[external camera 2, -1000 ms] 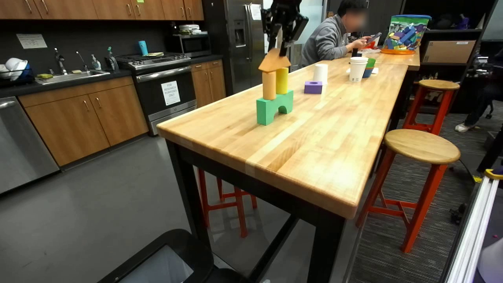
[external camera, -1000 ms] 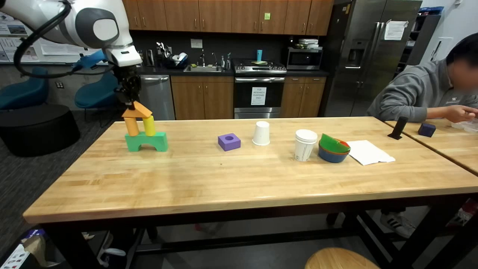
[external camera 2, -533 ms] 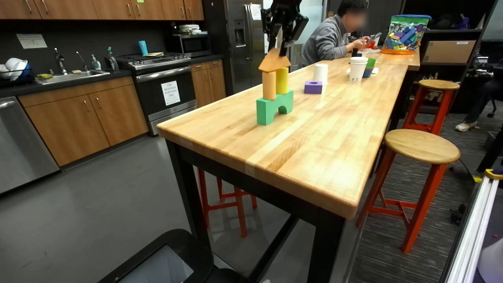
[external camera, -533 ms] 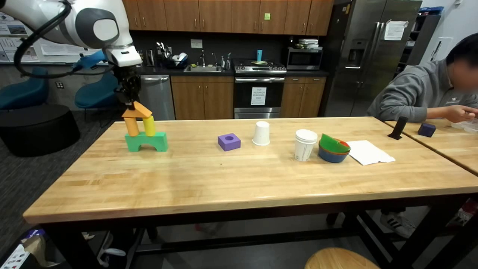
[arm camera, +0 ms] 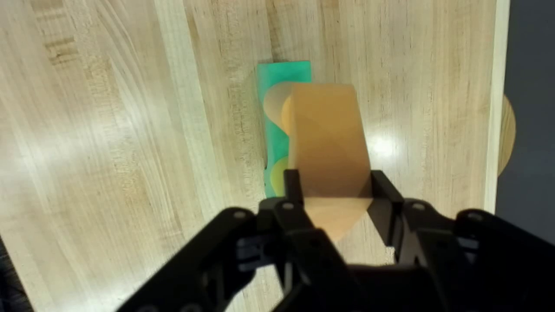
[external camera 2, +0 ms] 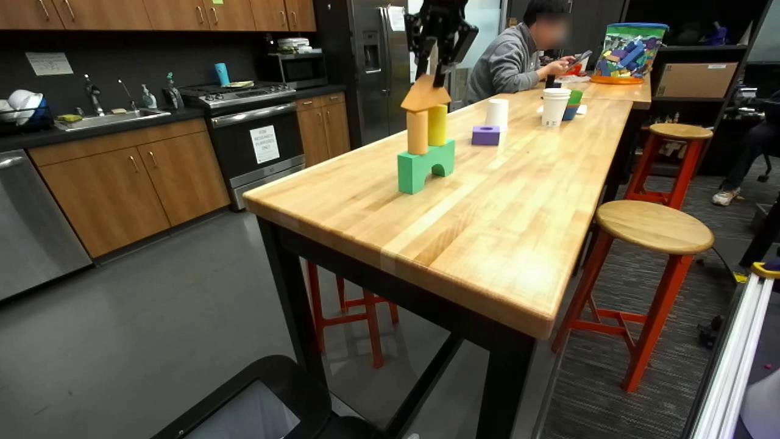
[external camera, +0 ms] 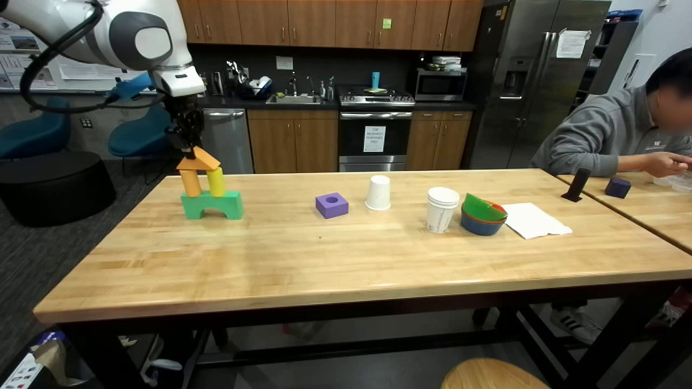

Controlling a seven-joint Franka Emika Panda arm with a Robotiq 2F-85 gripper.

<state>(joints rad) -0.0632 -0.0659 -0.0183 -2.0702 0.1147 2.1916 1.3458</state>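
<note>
An orange triangular block (external camera: 203, 160) sits on top of a small block tower in both exterior views (external camera 2: 425, 94). Under it stand an orange cylinder (external camera 2: 417, 132) and a yellow cylinder (external camera 2: 437, 126), both upright on a green arch block (external camera 2: 420, 164). My gripper (arm camera: 333, 182) points down, with one finger against each side face of the triangular block (arm camera: 329, 138). It looks shut on that block. The block's underside appears to touch both cylinders; whether its weight rests on them I cannot tell. In the wrist view it partly hides the cylinders and the arch (arm camera: 284, 71).
On the wooden table (external camera: 303, 265) are a purple block with a hole (external camera: 332, 206), an upside-down white cup (external camera: 378, 193), stacked white cups (external camera: 441, 210), nested bowls (external camera: 483, 216) and a white paper (external camera: 535, 220). A person (external camera: 611, 119) sits at the far end.
The arm, gripper and blocks have not visibly moved. Only a foot at the far right of an exterior view has shifted slightly.
</note>
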